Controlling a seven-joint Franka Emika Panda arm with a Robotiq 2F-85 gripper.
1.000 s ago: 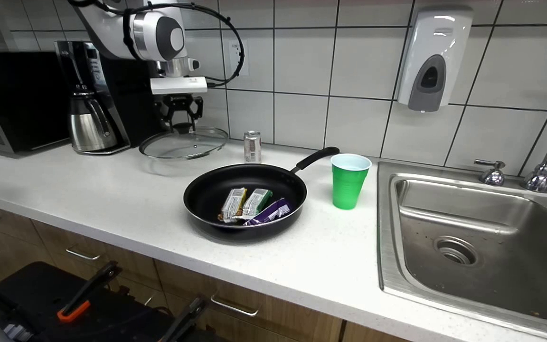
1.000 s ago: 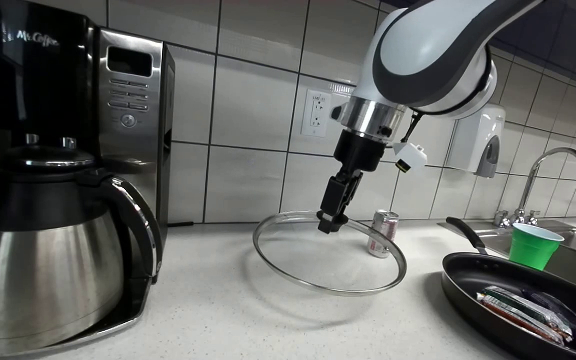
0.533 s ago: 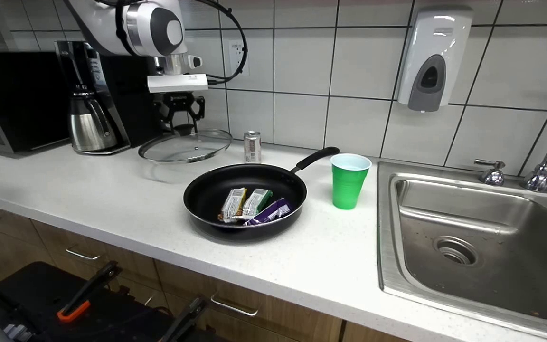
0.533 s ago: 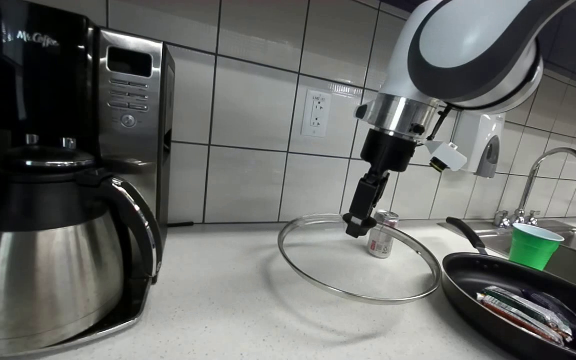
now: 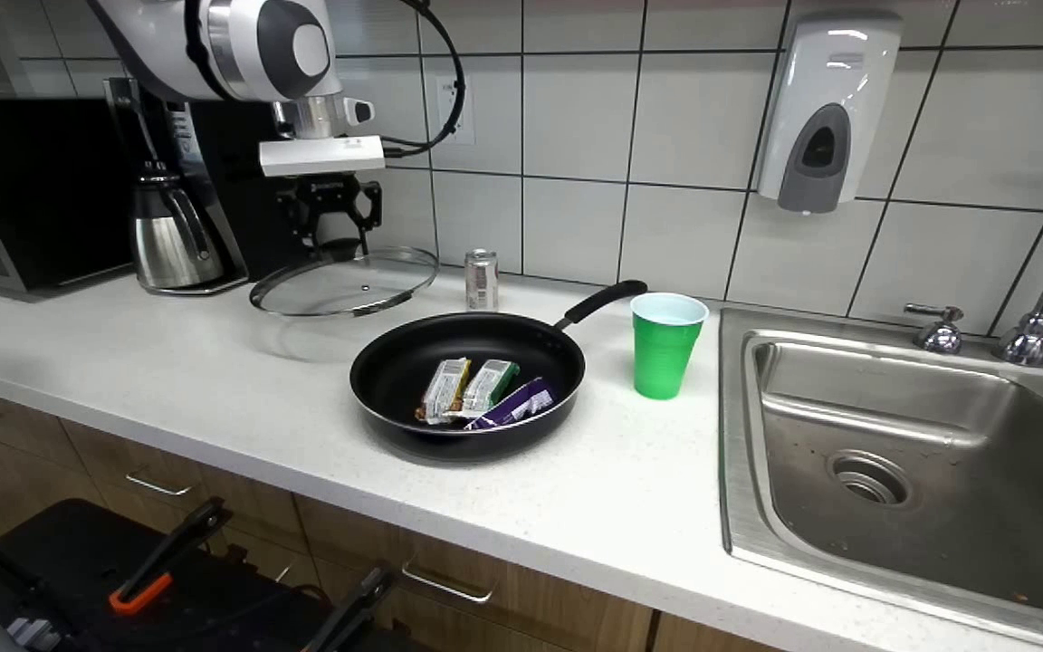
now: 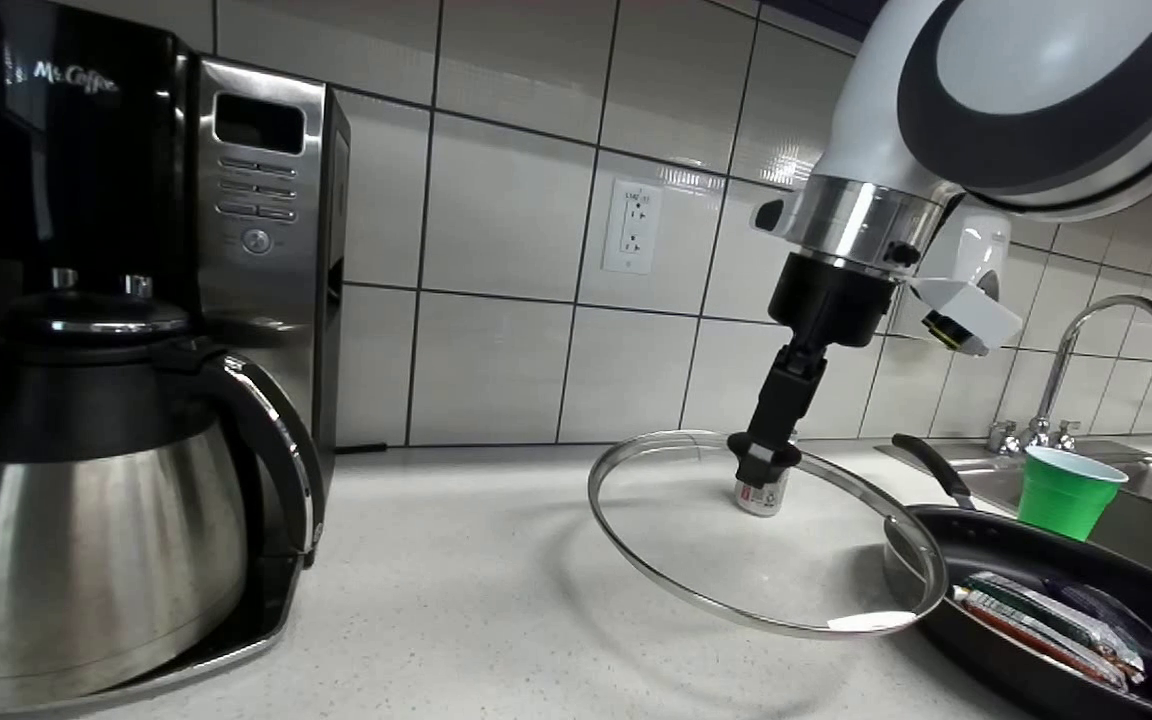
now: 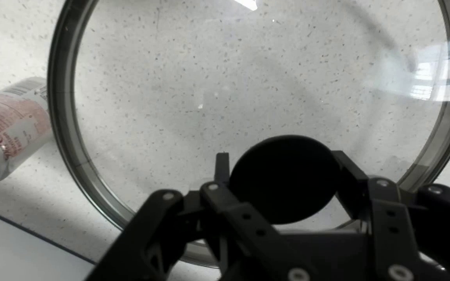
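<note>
Glass lid (image 5: 340, 288): one, metal-rimmed; I hold it slightly tilted, raised off the counter (image 5: 214, 389) near its back edge.
Knob (image 7: 285, 179): one, black, on the lid, pinched by my jaws from both sides.
Frying pan (image 5: 476, 340): one, resting between the counter's front and back edges, handle (image 5: 606, 302) angled toward the back.
Wrapped bars (image 5: 489, 389): three, lying together in the pan.
Cup (image 5: 664, 353): one, green, upright just beside the sink (image 5: 983, 471).
Can (image 5: 482, 281): one, upright close to the back edge.
Carafe (image 6: 106, 540): one, steel, seated in the coffee maker (image 6: 91, 170) near the back edge.
Counter: pale and speckled, with wooden drawers (image 5: 485, 570) below its front edge and a white tiled wall (image 5: 576, 226) along its back edge.
Wall: one soap dispenser (image 5: 834, 91) near the sink, one outlet (image 6: 632, 226) nearer the coffee maker.
Wrist view: I see my jaws either side of the knob and the can's reddish print up close.
Drain (image 5: 870, 477): shows only in an exterior view.
Faucet (image 6: 1062, 355): arches in full in an exterior view.
Lettering (image 6: 76, 76): "Mr. Coffee," legible to me only in an exterior view.
</note>
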